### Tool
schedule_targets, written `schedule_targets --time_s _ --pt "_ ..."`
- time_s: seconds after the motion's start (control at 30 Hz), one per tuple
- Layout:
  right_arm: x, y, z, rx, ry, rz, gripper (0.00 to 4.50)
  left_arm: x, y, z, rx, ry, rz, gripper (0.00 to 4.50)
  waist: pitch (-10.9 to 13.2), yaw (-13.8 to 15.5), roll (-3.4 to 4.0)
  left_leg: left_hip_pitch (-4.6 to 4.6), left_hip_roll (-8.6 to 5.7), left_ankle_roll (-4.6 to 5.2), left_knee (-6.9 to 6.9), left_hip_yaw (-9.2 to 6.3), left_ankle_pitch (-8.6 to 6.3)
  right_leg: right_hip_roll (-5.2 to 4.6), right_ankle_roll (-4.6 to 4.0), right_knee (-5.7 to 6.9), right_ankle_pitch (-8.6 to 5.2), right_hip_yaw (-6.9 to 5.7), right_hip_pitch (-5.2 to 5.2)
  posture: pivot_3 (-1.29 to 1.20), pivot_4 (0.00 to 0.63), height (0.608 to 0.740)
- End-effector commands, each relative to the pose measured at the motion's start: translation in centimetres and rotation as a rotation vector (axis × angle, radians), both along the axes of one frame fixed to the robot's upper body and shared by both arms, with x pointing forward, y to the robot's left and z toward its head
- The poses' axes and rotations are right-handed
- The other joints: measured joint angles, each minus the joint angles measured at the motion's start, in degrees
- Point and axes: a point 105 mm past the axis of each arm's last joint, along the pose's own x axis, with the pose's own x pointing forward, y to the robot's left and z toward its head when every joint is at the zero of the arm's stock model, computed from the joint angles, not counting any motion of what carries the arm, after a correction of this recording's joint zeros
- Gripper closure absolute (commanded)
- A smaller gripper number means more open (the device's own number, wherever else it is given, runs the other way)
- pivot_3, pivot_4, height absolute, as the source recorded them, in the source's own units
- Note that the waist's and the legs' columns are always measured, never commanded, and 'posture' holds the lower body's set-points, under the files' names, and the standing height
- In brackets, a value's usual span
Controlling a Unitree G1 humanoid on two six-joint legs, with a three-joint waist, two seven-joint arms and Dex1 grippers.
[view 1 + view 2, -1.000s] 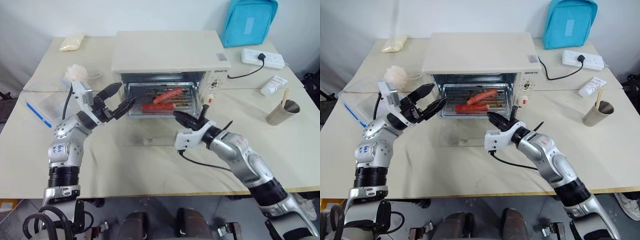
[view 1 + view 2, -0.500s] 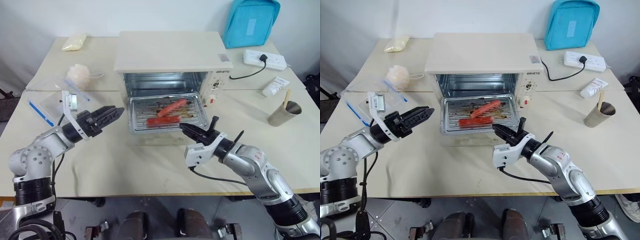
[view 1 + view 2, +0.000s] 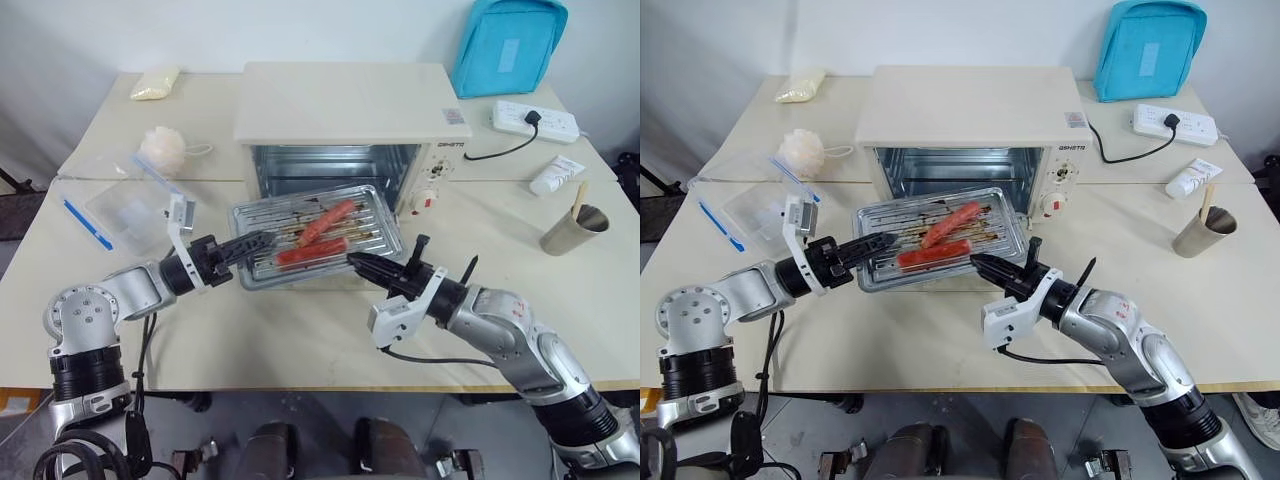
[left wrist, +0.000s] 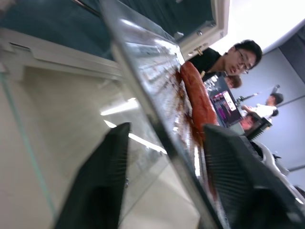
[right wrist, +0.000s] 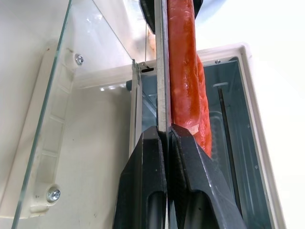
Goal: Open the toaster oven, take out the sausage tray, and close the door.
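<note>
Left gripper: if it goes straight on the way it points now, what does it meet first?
Probably the sausage tray. The left gripper points at the tray's left edge, and that edge already runs between its fingers. Depth is unclear.

I count one toaster oven (image 3: 350, 125) on the table (image 3: 300, 330). In front of it sits one sausage tray (image 3: 315, 234) carrying two sausages (image 3: 312, 252). To the oven's right: one blue bag (image 3: 513, 45), one power strip (image 3: 535, 121), one white tube (image 3: 557, 175) and one metal cup (image 3: 565, 230). To its left: one puff (image 3: 162, 150), one clear box (image 3: 125, 208), one yellow sponge (image 3: 155, 84).
</note>
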Motion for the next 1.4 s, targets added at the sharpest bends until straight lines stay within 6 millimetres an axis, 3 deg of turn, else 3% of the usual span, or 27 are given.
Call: schedule_targets --time_s 0.03,0.17,0.23,0.43,0.63,0.73,0.97,1.07,1.27,1.4 --pt "-0.4 0.1 1.1 0.016 -0.032 0.032 4.39 -0.1 0.2 0.8 -0.038 -0.006 0.005 3.42 0.00 0.00 0.00 0.00 0.00 0.00 0.00 0.00 0.00 0.00 0.00 0.00 0.00 0.00 0.00 0.00 0.150 0.740" --pt "-0.3 -0.3 0.7 0.028 0.027 0.027 4.39 -0.1 0.7 0.6 -0.095 0.047 0.026 4.50 0.00 0.01 0.00 0.00 0.00 0.00 0.01 0.00 0.00 0.00 0.00 0.00 0.00 0.00 0.00 0.00 0.150 0.740" --pt "-0.3 -0.7 0.6 0.067 0.079 0.019 4.39 -0.4 0.8 0.7 -0.153 0.085 0.009 4.50 0.00 0.01 -0.01 0.01 0.00 0.00 0.01 -0.01 0.00 0.00 0.00 0.00 0.00 0.02 0.01 0.00 0.150 0.740" --pt "0.0 -3.1 0.6 0.086 0.134 -0.011 2.58 -2.1 2.6 0.6 -0.298 0.186 0.044 4.50 -0.01 -0.15 -0.01 0.08 0.02 0.00 -0.06 -0.02 0.00 -0.03 0.00 0.03 0.00 0.32 0.01 0.00 0.150 0.740" --pt "1.2 -8.1 -0.3 0.195 0.308 -0.101 0.55 -4.6 6.0 -0.7 -0.342 0.200 0.171 4.50 -0.01 -0.06 -0.02 0.18 0.03 0.00 -0.06 -0.02 0.00 -0.03 -0.01 -0.06 0.00 0.46 0.17 0.00 0.150 0.740" --pt "2.1 -10.8 -1.1 0.241 0.389 -0.162 0.93 -6.1 7.9 -1.5 -0.377 0.198 0.245 4.50 -0.01 -0.08 -0.02 0.31 0.02 0.01 -0.05 0.00 -0.01 -0.03 -0.02 -0.20 -0.01 0.45 0.40 0.00 0.150 0.740" --pt "2.7 -12.4 -3.2 0.408 0.699 -0.122 3.44 -9.3 10.9 -2.9 -0.476 0.167 0.421 4.50 -0.01 -0.11 -0.01 0.49 0.06 0.01 -0.06 -0.08 -0.02 -0.03 -0.05 -0.51 -0.03 0.38 0.75 0.00 0.150 0.740" --pt "2.4 -12.4 -5.8 0.377 0.924 -0.094 4.49 -11.1 12.0 -3.3 -0.565 0.115 0.539 4.50 -0.01 -0.13 -0.01 0.53 0.08 0.03 -0.09 -0.11 -0.05 -0.04 -0.05 -0.63 -0.02 0.35 0.84 0.00 0.150 0.740" --pt "3.6 -11.5 -7.1 0.392 1.065 -0.088 4.49 -12.5 13.2 -3.8 -0.673 0.056 0.736 4.50 -0.01 0.23 -0.01 0.51 0.06 0.03 0.00 -0.16 -0.08 -0.08 -0.06 -0.86 -0.02 0.29 0.90 0.00 0.150 0.740" --pt "4.4 -10.3 -6.9 0.429 1.079 -0.048 4.49 -12.7 14.0 -3.7 -0.733 0.018 0.838 4.50 -0.02 0.21 -0.02 0.51 0.07 0.00 -0.01 -0.17 -0.11 -0.06 -0.07 -0.89 -0.01 0.29 0.89 0.00 0.150 0.740"
